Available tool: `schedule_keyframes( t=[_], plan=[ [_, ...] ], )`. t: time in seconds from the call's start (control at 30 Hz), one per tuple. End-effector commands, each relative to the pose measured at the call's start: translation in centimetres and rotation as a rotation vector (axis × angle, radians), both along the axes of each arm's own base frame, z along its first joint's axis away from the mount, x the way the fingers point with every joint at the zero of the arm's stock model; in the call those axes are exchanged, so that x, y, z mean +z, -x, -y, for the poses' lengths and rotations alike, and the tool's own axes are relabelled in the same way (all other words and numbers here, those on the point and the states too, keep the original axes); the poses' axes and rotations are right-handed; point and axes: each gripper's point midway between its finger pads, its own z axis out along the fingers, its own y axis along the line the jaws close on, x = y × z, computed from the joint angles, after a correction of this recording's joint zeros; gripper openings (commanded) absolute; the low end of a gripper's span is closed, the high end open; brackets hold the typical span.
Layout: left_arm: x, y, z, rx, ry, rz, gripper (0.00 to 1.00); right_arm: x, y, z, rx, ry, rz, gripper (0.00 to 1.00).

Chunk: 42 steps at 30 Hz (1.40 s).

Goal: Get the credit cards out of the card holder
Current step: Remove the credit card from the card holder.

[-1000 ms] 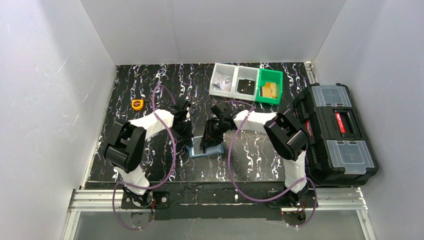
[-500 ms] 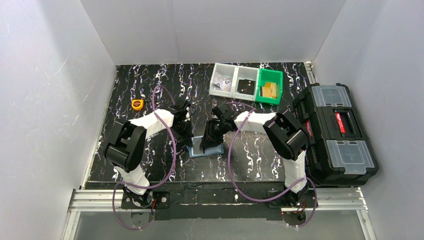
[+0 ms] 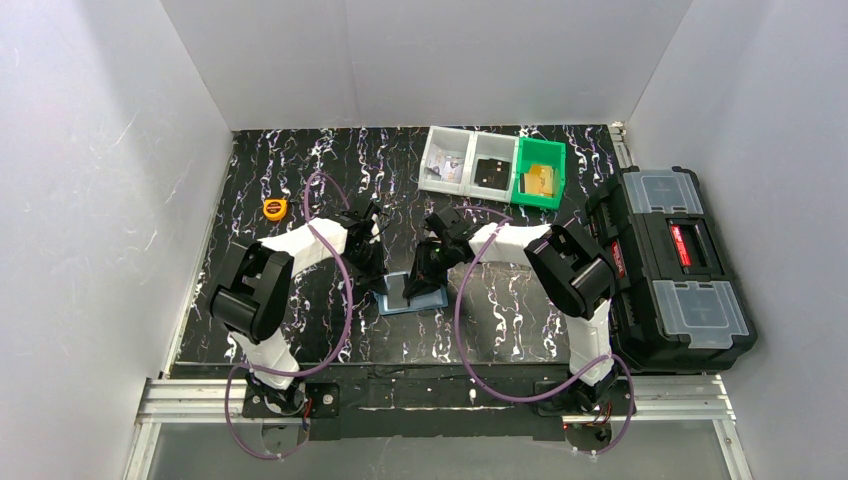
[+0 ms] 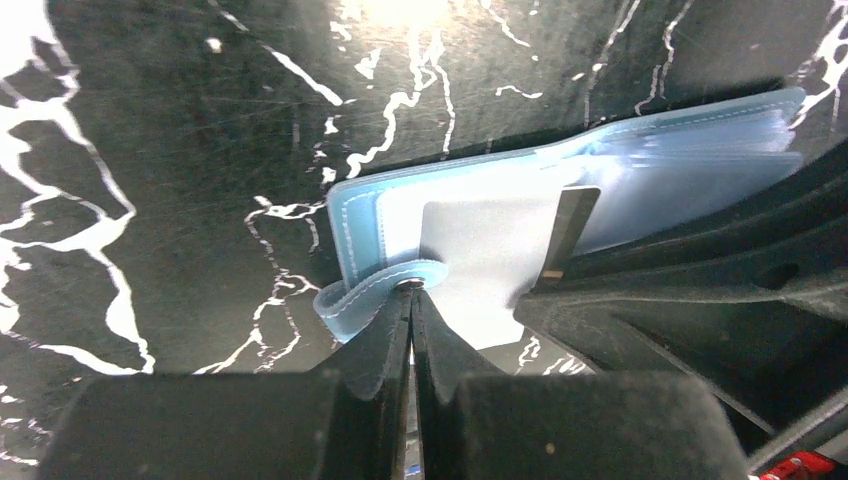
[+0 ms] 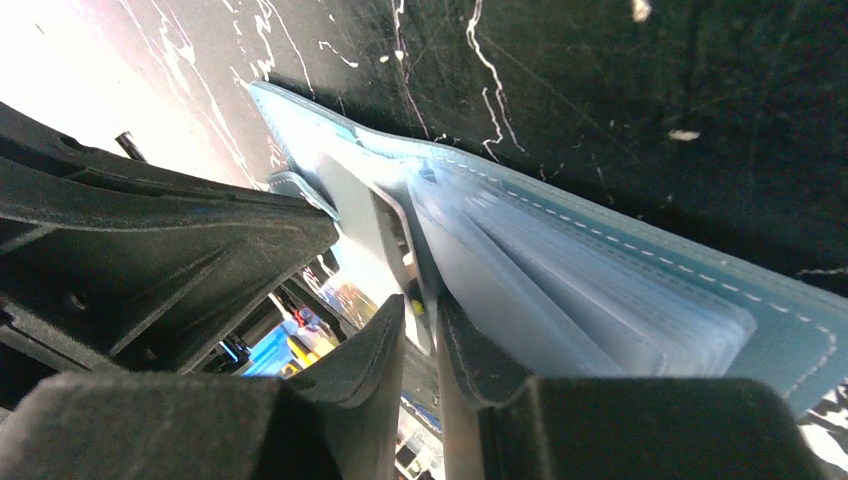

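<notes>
A black marbled tabletop [image 3: 300,170] is carrying everything, with a black toolbox [image 3: 675,265] lying along its right edge and a row of two clear bins [image 3: 467,160] and a green bin [image 3: 540,172] sitting at the far side. The blue card holder [image 4: 680,170] is lying open near the middle, between the two arms. The left claw [image 4: 410,295] is pinching the holder's snap strap [image 4: 375,290], fingers together on it. The right claw [image 5: 425,310] is reaching into the holder, its fingers standing narrowly apart astride the edge of a pale card [image 4: 480,250]; whether they are gripping it cannot be told. A small orange tape measure [image 3: 274,209] is sitting far left.
</notes>
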Motion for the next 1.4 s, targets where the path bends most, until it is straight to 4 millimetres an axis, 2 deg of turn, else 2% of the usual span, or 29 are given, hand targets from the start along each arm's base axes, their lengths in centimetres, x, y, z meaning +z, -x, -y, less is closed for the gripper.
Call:
schedule_keyframes(
  t=[0.0, 0.2, 0.53, 0.8, 1.13, 1.37],
  plan=[
    [-4.0, 4.1, -0.8, -0.022, -0.059, -0.165, 0.00, -0.7, -0.3, 0.4, -0.029, 0.000, 0.006, 0.25],
    [-4.1, 4.4, -0.6, -0.028, -0.051, -0.173, 0.00, 1.2, -0.7, -0.2, -0.029, -0.078, 0.045, 0.22],
    [-4.3, 4.5, -1.4, -0.030, -0.097, -0.166, 0.00, 0.9, -0.8, 0.4, -0.038, -0.067, 0.051, 0.01],
    [-4.2, 4.5, -2.7, -0.036, -0.166, -0.155, 0.00, 0.4, -1.2, 2.2, -0.062, -0.028, 0.072, 0.01],
    [-4.3, 4.4, -3.1, -0.029, -0.182, -0.159, 0.00, -0.1, -1.3, 4.1, -0.087, 0.017, 0.090, 0.01],
    [-4.2, 4.2, -2.8, -0.035, -0.169, -0.161, 0.00, 0.0, -1.3, 4.1, -0.085, -0.007, 0.092, 0.01]
  ],
)
